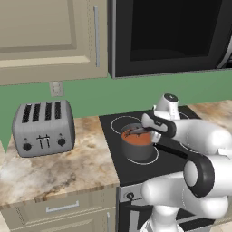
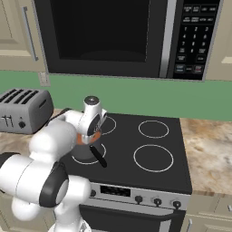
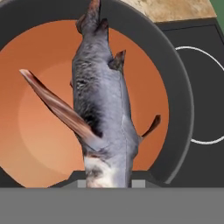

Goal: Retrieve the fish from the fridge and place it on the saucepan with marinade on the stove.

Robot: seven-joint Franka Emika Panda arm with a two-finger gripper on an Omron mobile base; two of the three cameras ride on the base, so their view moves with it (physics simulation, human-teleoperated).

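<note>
Pincer [image 3: 105, 181] closed on the fish [image 3: 103, 109], gripping it near one end, directly above the saucepan [image 1: 138, 147]. Fish body silver-grey with reddish-brown fins, stretched across the orange-red marinade [image 3: 39, 127]; cannot tell if touching the liquid or just over it. Saucepan standing on the front left ring of the black stove [image 2: 154, 154], long black handle pointing toward the front edge. To the left, on the marbled surface [image 1: 68, 163], a silver toaster [image 1: 43, 128]. Above the stove, a black microwave [image 2: 118, 36], door shut.
</note>
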